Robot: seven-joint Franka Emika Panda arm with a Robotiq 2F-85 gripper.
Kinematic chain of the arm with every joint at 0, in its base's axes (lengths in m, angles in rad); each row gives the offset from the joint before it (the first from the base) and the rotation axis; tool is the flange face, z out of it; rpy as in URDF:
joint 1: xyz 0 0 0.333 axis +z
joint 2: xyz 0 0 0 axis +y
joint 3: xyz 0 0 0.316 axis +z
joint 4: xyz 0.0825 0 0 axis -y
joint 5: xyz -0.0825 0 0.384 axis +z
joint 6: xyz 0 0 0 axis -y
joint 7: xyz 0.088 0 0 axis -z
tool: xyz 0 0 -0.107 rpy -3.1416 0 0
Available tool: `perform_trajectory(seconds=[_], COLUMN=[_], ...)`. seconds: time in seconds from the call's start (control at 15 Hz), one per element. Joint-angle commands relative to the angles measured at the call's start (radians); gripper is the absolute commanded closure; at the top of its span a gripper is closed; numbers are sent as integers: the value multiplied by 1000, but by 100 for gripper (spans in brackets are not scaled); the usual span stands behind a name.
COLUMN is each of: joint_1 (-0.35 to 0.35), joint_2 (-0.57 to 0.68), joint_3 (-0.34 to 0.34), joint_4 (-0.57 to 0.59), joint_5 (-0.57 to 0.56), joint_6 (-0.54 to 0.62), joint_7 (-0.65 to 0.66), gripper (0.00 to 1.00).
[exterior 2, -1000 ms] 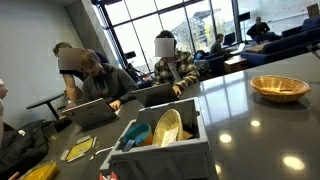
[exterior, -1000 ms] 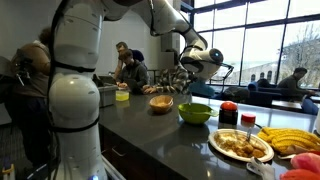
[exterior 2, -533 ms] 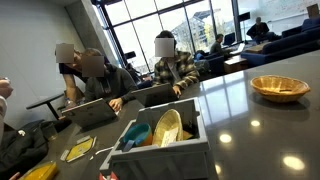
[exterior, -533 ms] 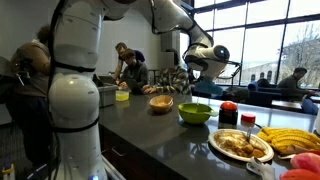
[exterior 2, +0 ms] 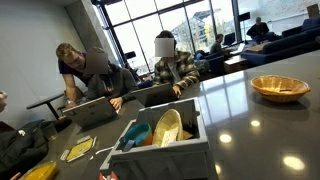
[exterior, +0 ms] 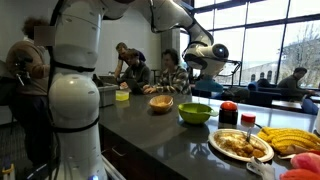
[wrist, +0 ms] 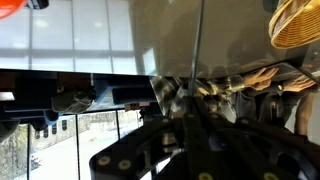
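Note:
My gripper (exterior: pixel 207 60) hangs in the air well above the dark counter (exterior: pixel 150 130), over a green bowl (exterior: pixel 195 113). It holds a thin rod. In the wrist view the dark fingers (wrist: pixel 190 112) rise from the bottom edge and meet in the middle with the rod between them. That view looks level across the glossy counter toward seated people and windows, with the wicker basket (wrist: pixel 298 20) in its top right corner. The basket also shows in an exterior view (exterior 2: pixel 279 87); the gripper is out of that view.
A plate of food (exterior: pixel 240 146), bananas (exterior: pixel 291 140) and a red-capped bottle (exterior: pixel 228 113) stand near the green bowl. A grey bin (exterior 2: pixel 160 140) holds yellow and teal items. People sit with laptops (exterior 2: pixel 92 112) along the counter's far side.
The gripper has moved up and a little to the right in the exterior view. A person at the far left of the counter has shifted.

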Motion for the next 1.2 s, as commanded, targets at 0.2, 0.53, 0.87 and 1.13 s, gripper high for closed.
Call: perform_trajectory(seconds=[0.2,0.53,0.87,1.13], joint_1=[-8,-32,-47,-17], joint_2=[15,21,40,29], joint_3=[-16,-29,-41,-50], joint_4=[49,42,42,31], joint_5=[48,79,85,53], joint_6=[2,-113,-241,-74], joint_7=[-4,98,201,139], gripper=[99,99,99,99])
